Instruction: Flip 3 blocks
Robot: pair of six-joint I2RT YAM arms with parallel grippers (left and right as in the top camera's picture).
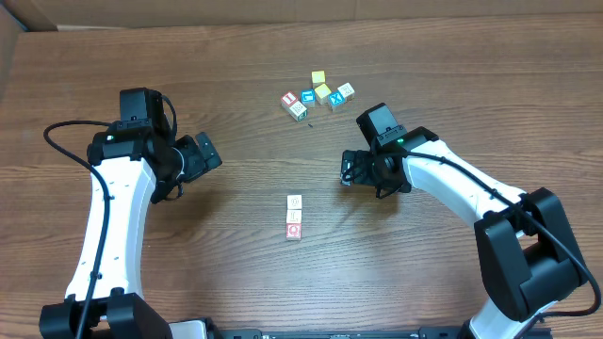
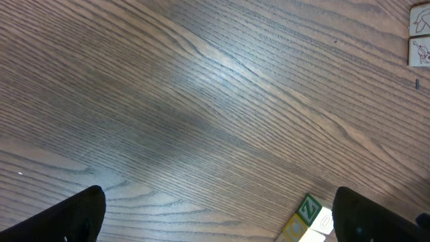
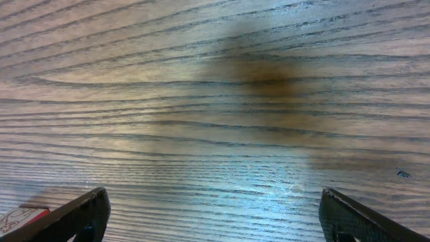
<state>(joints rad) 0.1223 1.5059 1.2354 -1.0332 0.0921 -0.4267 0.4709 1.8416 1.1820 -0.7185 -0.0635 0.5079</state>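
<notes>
From overhead, the three blocks lay in a short row on the wooden surface, touching end to end, the row's long axis running away from the robot's base toward the far edge. The farthest had a pale top face, the middle one was also pale with a faint mark, and the nearest showed red; the letters were too small to read. The row sat between the two arms, toward the near side. The right gripper hung just beyond the row and to its right, and looked the nearer of the two; the left gripper stood well apart on the other side. Both had their jaws spread with nothing between them. A separate cluster of cubes lay farther off near the far edge.

In the left wrist view, the two dark fingertips sat at the bottom corners, wide apart over bare wood grain. Two pale-faced cubes with faint drawings showed at the top right edge, and a cube with a green Z beside a pale one peeked in at the bottom; which pile these belonged to was hard to say.

In the right wrist view, the fingertips were likewise spread wide over empty wood, and only a corner of a red-edged block showed at the lower left, beside the left fingertip and outside the gap.
</notes>
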